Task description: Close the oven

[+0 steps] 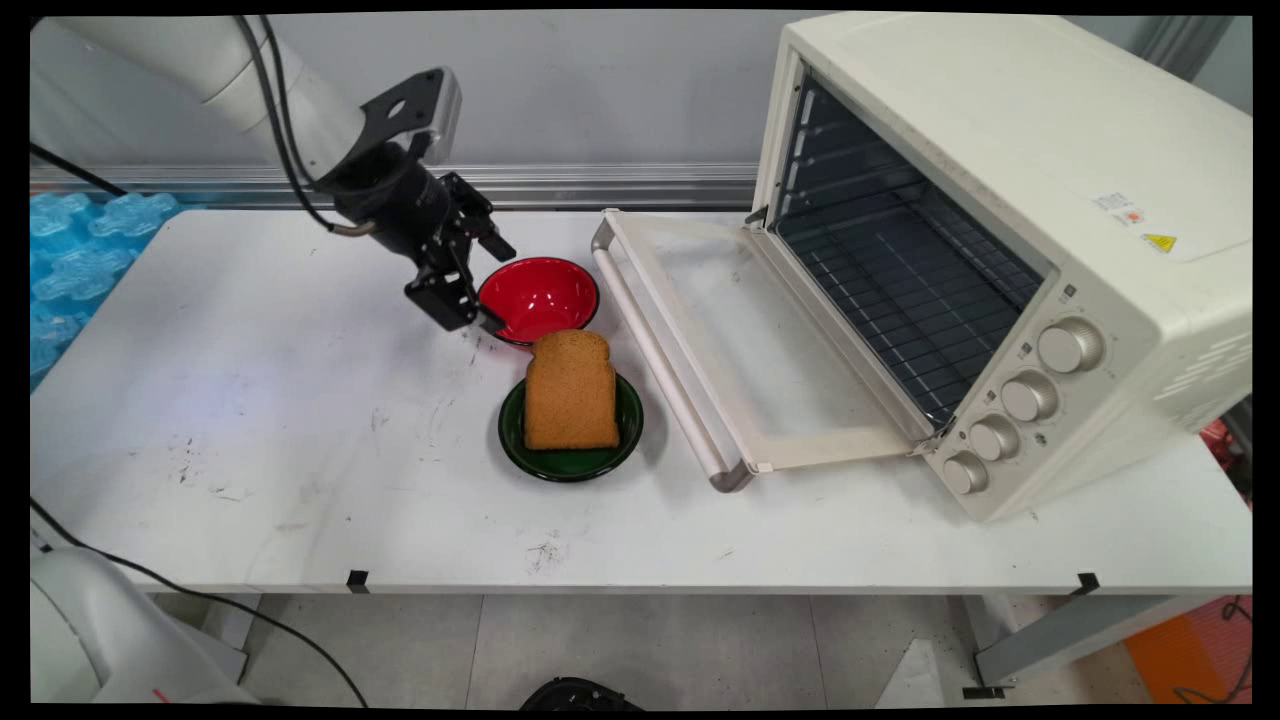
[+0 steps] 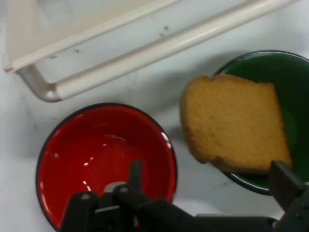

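Note:
My black gripper [image 1: 498, 288] hangs open just above the left rim of a red bowl [image 1: 540, 298]. In the hand view one finger [image 2: 133, 173] sits over the empty red bowl [image 2: 104, 154] and the other [image 2: 286, 183] over the near edge of a green plate [image 2: 289, 72]. A brown slice of toast [image 1: 570, 390] lies on the green plate [image 1: 612, 452], just in front of the bowl, and overhangs its rim toward the bowl. Nothing is between the fingers. In the hand view the toast [image 2: 231, 123] is to the right of the bowl.
A cream toaster oven [image 1: 1000, 200] stands at the right with its glass door [image 1: 700, 330] folded down flat on the white table [image 1: 250, 420]; the door's handle [image 2: 159, 46] lies close to the bowl and plate. Blue bubble packing [image 1: 70, 260] lies past the table's left edge.

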Available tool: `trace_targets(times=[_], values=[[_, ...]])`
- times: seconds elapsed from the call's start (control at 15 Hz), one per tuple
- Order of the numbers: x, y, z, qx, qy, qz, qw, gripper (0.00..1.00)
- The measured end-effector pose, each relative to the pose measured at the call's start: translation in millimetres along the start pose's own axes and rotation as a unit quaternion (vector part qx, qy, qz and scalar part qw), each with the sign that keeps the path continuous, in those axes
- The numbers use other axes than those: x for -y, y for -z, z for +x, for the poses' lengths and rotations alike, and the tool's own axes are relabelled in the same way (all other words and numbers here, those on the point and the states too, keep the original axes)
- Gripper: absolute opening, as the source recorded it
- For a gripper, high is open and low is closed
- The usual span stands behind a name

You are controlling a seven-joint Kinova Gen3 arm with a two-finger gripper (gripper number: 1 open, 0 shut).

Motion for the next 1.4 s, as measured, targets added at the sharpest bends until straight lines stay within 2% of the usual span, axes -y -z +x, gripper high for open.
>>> trace_targets(times=[0.07,0.13,0.53,0.87,1.4], values=[[6,-2,1,-0.003,0.009,0.002,1.0,1.0],[10,-4,2,-0.006,0.015,0.003,0.9999,0.0],[25,-19,12,-0.029,0.054,0.006,0.9981,0.0],[23,-37,19,-0.048,0.097,0.004,0.9941,0.0],[24,-70,10,-0.061,0.141,0.013,0.988,0.0]])
